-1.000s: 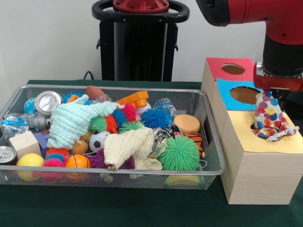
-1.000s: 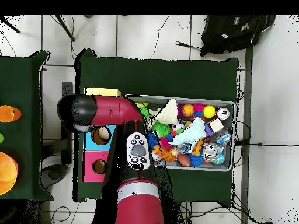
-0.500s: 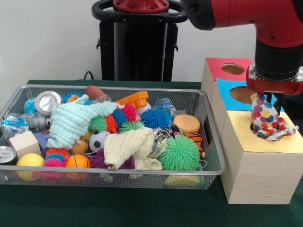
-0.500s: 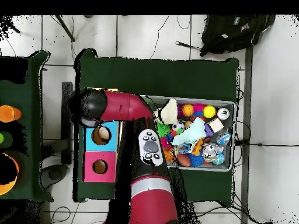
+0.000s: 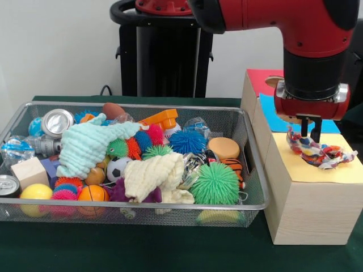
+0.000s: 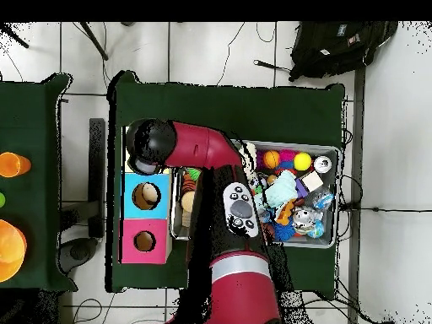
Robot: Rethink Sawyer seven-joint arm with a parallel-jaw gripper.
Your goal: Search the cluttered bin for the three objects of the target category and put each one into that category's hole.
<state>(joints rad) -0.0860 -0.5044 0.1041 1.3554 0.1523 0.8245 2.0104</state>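
A polka-dot cloth [image 5: 317, 153] lies crumpled and flat on the yellow-topped wooden box [image 5: 289, 170], over its hole, with one end trailing right. My gripper [image 5: 309, 135] hangs just above the cloth's left part, open, its dark fingertips [image 5: 315, 133] at the fabric. A mint cloth [image 5: 85, 146] and a cream cloth [image 5: 153, 175] lie on the clutter in the wire bin [image 5: 239, 122]. In the overhead view the arm's head [image 6: 150, 145] covers the yellow box and hides the gripper.
Behind the yellow box stand a blue-topped box [image 5: 271, 118] and a red-topped box [image 5: 258, 80], seen from above as blue box [image 6: 145, 196] and red box [image 6: 143, 241], each with a round hole. The bin [image 6: 331, 153] holds balls, spiky toys, cans and blocks.
The arm swung left over the box. The cloth, held up as a tall cone before, has slumped flat over the yellow box's hole and is let go.
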